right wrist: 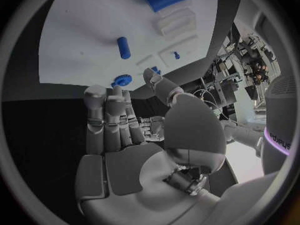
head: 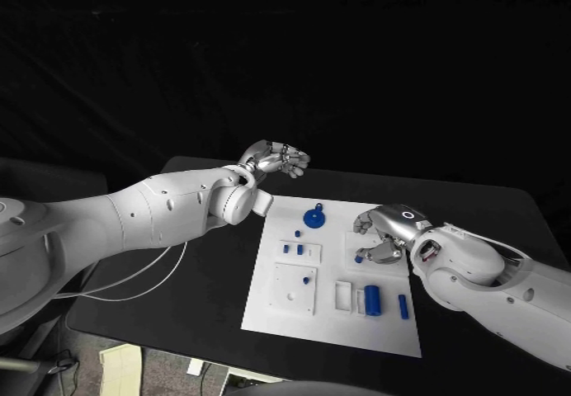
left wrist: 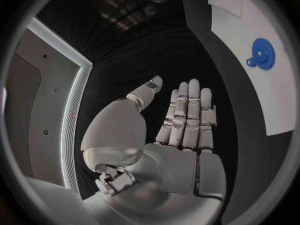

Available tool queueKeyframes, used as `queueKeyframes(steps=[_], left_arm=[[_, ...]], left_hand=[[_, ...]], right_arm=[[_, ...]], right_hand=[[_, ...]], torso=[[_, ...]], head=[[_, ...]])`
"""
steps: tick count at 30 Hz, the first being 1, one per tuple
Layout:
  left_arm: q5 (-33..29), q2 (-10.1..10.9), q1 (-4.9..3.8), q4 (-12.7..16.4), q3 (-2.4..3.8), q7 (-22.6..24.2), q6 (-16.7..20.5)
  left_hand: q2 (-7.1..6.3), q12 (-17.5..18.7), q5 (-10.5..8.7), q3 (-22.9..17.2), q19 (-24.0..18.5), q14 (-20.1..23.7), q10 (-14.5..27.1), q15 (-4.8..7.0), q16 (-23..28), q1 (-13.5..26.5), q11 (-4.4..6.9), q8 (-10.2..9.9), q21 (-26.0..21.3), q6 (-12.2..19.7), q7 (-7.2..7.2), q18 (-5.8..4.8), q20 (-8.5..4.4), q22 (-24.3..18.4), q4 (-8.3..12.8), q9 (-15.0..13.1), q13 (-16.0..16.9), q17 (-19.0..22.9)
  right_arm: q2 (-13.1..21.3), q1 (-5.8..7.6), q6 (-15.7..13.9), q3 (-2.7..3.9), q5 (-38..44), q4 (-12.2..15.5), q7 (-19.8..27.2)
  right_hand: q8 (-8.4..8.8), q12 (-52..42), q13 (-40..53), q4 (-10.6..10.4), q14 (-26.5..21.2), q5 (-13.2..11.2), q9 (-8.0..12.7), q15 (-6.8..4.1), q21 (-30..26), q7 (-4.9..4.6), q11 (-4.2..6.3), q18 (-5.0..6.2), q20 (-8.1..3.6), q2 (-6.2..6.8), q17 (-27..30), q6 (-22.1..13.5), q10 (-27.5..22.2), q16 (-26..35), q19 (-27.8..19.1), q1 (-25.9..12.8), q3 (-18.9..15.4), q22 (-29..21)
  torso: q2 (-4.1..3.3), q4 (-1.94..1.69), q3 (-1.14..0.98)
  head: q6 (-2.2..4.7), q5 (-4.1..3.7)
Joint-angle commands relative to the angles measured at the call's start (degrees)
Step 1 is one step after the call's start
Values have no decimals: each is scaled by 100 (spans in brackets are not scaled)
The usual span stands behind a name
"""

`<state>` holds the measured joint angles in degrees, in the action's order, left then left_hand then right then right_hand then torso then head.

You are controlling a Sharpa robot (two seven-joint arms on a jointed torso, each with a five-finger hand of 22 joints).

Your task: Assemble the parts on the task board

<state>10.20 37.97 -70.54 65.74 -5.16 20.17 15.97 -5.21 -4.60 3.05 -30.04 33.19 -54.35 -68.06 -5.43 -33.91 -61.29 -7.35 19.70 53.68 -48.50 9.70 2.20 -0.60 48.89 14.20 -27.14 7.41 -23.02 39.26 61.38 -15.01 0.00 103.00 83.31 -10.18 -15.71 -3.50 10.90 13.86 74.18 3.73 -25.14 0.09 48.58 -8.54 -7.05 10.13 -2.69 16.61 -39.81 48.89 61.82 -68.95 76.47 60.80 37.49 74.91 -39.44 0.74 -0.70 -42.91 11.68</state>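
- Task board (head: 345, 326): white plate at the middle of the black table (head: 191, 313).
- Blue gear (head: 314, 218): lies flat near the board's far edge; also seen from the left wrist (left wrist: 263, 53).
- Blue cylinder (head: 372, 299): lies in a white holder near the board's front edge.
- Small blue peg (head: 403, 307): lies just beside the cylinder.
- Left hand (head: 275, 159): raised beyond the board's far left corner, fingers partly curled and close together, holding nothing.
- Right hand (head: 383, 233): over the board's right part, fingers curled, nothing in its grasp.
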Motion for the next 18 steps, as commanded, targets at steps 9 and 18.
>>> queueKeyframes(steps=[9,18], left_arm=[[-29,-13,-6,0,5,53,-60],[-29,-19,-6,-1,5,51,-65]], left_hand=[[32,36,4,-3,-14,-46,0,11,44,36,3,37,-29,54,-3,114,24,-8,32,11,-6,-13],[33,36,4,-2,-13,-48,1,10,49,38,3,38,-29,55,-3,114,24,-8,31,13,-7,-17]], right_arm=[[-194,-3,486,-76,10,-344,21],[-229,-9,585,-146,79,-415,-9]], right_hand=[[10,-70,-124,-33,-8,-51,9,73,-52,73,-33,487,-47,-14,38,-77,-94,-65,23,21,-86,73],[-97,-262,-143,-111,-6,-79,-18,-34,-54,-29,78,487,-26,-93,95,54,241,-85,30,191,74,78]], torso=[[-9,-19,10],[-6,-15,14]], head=[[1,-55],[-11,-57]])
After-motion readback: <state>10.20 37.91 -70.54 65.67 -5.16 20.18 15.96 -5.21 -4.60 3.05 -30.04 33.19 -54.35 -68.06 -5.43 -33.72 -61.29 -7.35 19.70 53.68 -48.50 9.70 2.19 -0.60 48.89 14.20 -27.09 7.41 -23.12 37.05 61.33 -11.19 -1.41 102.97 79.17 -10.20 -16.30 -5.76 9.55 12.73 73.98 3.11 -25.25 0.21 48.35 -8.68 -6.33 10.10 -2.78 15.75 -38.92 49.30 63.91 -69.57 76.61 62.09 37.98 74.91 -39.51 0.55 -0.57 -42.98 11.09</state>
